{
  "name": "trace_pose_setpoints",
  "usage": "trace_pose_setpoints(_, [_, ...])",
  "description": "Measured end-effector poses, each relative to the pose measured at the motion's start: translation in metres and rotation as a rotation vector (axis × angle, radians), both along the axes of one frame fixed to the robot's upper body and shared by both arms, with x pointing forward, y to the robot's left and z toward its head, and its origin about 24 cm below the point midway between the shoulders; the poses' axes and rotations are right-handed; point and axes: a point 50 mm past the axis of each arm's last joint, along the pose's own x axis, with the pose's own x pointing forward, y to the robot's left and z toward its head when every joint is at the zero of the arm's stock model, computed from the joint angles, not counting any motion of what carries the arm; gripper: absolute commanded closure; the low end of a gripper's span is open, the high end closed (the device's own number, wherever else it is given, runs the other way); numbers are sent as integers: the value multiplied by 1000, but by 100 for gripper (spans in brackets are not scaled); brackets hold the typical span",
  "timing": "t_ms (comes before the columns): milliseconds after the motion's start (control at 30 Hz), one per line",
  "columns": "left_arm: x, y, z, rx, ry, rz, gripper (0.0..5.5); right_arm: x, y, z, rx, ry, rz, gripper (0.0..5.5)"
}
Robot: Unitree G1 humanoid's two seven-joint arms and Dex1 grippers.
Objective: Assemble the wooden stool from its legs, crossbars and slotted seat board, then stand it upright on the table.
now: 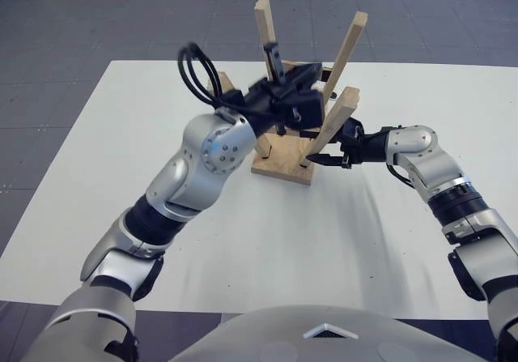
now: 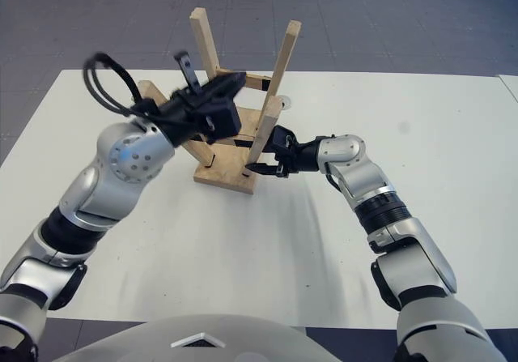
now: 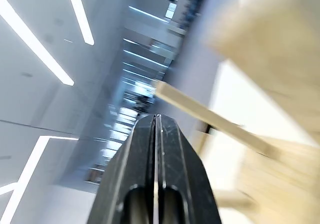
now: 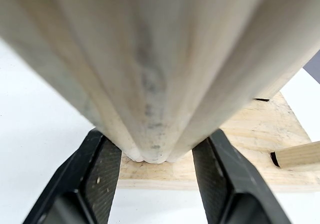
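The wooden stool stands upside down on the white table, its seat board flat on the surface and its legs pointing up. A crossbar joins the two far legs. My left gripper is up among the legs, beside the far left leg, with its fingers pressed together on nothing. My right gripper is low on the near right leg, just above the seat board, and its two fingers clamp that leg from both sides.
The table's near half and both its sides are bare white surface. The far edge runs just behind the stool, with grey floor beyond. Another leg stands in its slot in the seat board close to the clamped leg.
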Motion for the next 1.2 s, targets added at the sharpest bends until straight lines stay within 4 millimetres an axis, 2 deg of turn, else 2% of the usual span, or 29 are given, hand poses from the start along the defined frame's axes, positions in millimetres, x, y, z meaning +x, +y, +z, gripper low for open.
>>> trace_pose_setpoints(33, [-5, 3, -26, 79, 163, 9, 540, 0, 0, 0, 0, 0, 0, 347])
trace_pose_setpoints(67, [-7, 4, -29, 96, 194, 16, 540, 0, 0, -1, -1, 2, -4, 347])
trace_pose_setpoints(233, [-8, 8, -25, 137, 242, 30, 540, -2, 0, -3, 1, 3, -12, 347])
trace_pose_setpoints(333, [-7, 9, -22, 56, 245, 46, 540, -2, 0, -2, 1, 1, -12, 347])
trace_pose_setpoints(400, [-3, 10, -8, -82, 164, 72, 540, -1, 0, -2, 1, 0, -11, 347])
trace_pose_setpoints(500, [-1, 10, 33, -270, -51, 72, 540, -1, 0, -2, 1, 0, -10, 347])
trace_pose_setpoints(567, [-2, 9, 57, -315, -170, 38, 540, -1, 0, -2, 1, 0, -10, 347])
trace_pose_setpoints(633, [-4, 6, 65, -314, -222, 10, 540, -1, 0, -2, 1, 0, -10, 347])
trace_pose_setpoints(733, [3, 6, 48, -218, -172, 30, 540, -1, 0, -2, 1, 0, -10, 347])
trace_pose_setpoints(800, [6, 6, 10, -94, -16, 33, 540, -2, 0, -2, 1, 0, -9, 347])
trace_pose_setpoints(833, [0, 5, -18, -17, 124, 19, 540, -1, 0, -2, 1, 0, -9, 347])
trace_pose_setpoints(867, [-6, 6, -35, 1, 218, 11, 540, -2, 0, -2, 1, 0, -9, 347])
trace_pose_setpoints(967, [-19, 3, -40, 48, 305, -44, 540, -2, 0, -3, -1, 3, -15, 347])
trace_pose_setpoints(1000, [-27, 5, -62, 109, 430, -47, 540, -2, 1, -2, -1, 1, -12, 347])
trace_pose_setpoints(1067, [-33, 13, -85, 151, 562, -3, 540, -2, 0, -2, -1, 1, -13, 347])
trace_pose_setpoints(1133, [-29, 16, -82, 122, 556, 23, 540, -2, 1, -2, -2, 1, -14, 347])
trace_pose_setpoints(1200, [-23, 14, -62, -30, 476, 20, 540, -2, 1, -1, -2, 1, -14, 347])
